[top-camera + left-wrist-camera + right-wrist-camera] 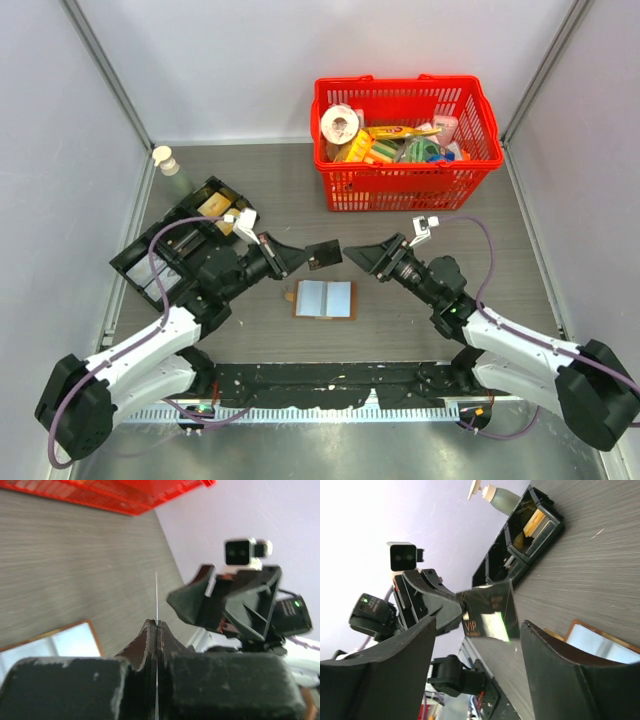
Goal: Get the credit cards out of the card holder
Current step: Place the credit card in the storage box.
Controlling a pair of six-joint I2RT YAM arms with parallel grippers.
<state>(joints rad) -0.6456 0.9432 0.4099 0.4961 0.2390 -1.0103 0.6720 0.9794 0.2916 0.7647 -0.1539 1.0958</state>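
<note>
1. The left end effector (303,259) is pinched shut on a dark card (324,255), up in the air.
2. The right end effector (362,256) is wide open and holds nothing (it is just beside the card).
3. The card holder (324,299) lies open on the surface (390,220), below the card.
4. The card looks thin, stiff, light and slippery, so squeezing its flat sides near an edge seems best.

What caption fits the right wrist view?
Left jaws shut on a dark card, right jaws open, card holder open on table.
</note>
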